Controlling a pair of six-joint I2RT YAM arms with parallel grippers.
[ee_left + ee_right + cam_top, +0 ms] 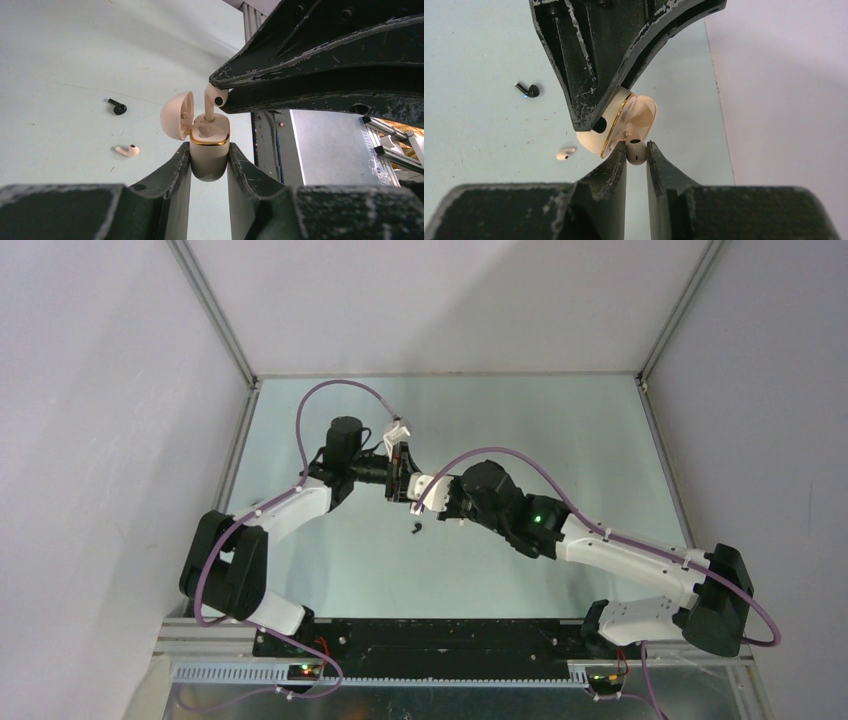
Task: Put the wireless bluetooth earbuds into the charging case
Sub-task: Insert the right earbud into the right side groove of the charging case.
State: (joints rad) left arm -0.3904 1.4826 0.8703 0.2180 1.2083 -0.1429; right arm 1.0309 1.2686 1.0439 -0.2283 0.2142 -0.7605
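My left gripper (209, 146) is shut on the cream charging case (210, 167), which has a gold rim and its lid (176, 116) swung open to the left. My right gripper (636, 148) is shut on a cream earbud (635, 155). That earbud (216, 98) stands with its stem down in the case's right socket. Both grippers meet above the middle of the table (405, 482). A black earbud (117, 106) and a second cream earbud (128, 150) lie loose on the table to the left of the case. The black one (415, 529) lies just below the grippers.
The pale green table (560, 440) is ringed by a metal frame (240, 440) and grey-white walls (760, 390). The two loose earbuds (528, 90) (566, 153) lie close under the joined grippers.
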